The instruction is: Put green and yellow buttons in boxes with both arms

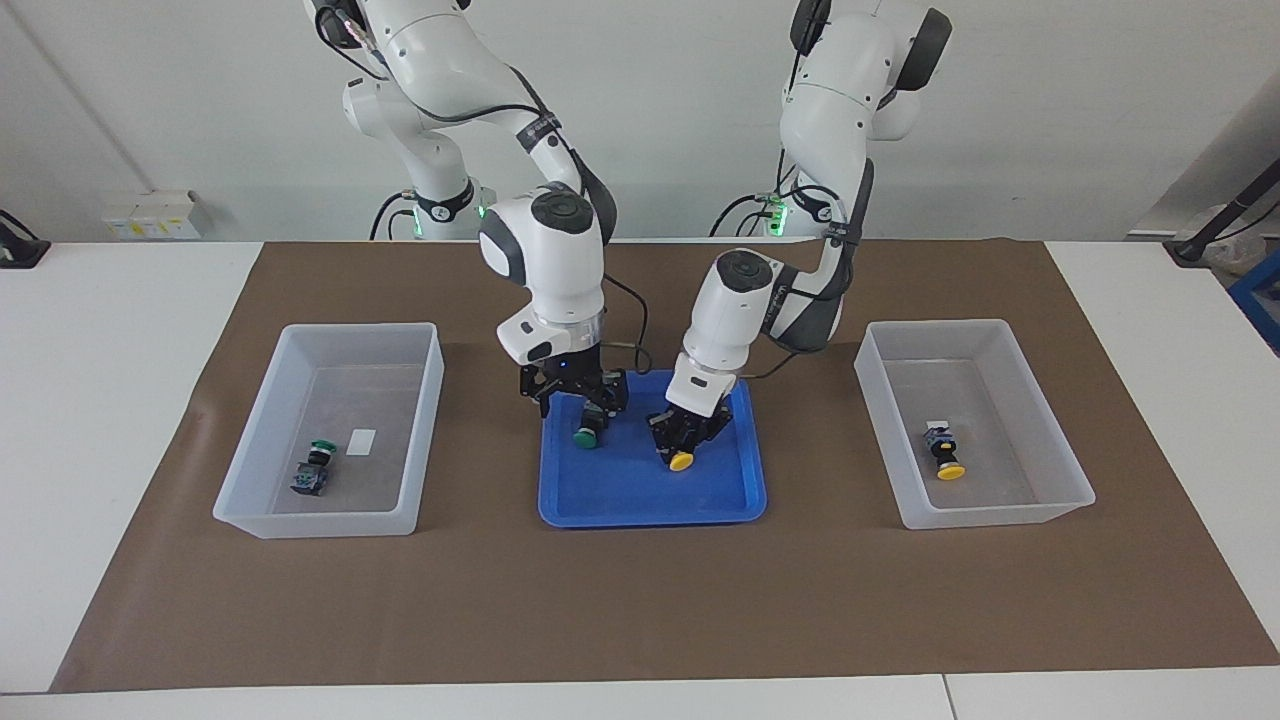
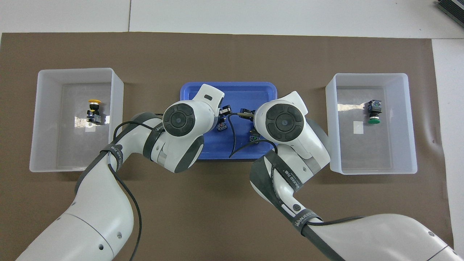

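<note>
In the shallow blue tray [image 1: 650, 512], my left gripper [image 1: 686, 443] is shut on a yellow button [image 1: 681, 460], whose cap still sits low over the tray floor. Beside it, my right gripper [image 1: 580, 402] hangs open just over a green button [image 1: 586, 436], its fingers still above the button's body. The box [image 1: 320, 522] at the right arm's end holds a green button [image 1: 312, 470]. A yellow button [image 1: 945, 455] lies in the box [image 1: 990, 515] at the left arm's end. In the overhead view both wrists cover part of the tray [image 2: 235, 87].
A brown mat [image 1: 640, 600] covers the table under the tray and both boxes. Each box has a small white label [image 1: 361, 442] on its floor. The two arms stand close together over the tray.
</note>
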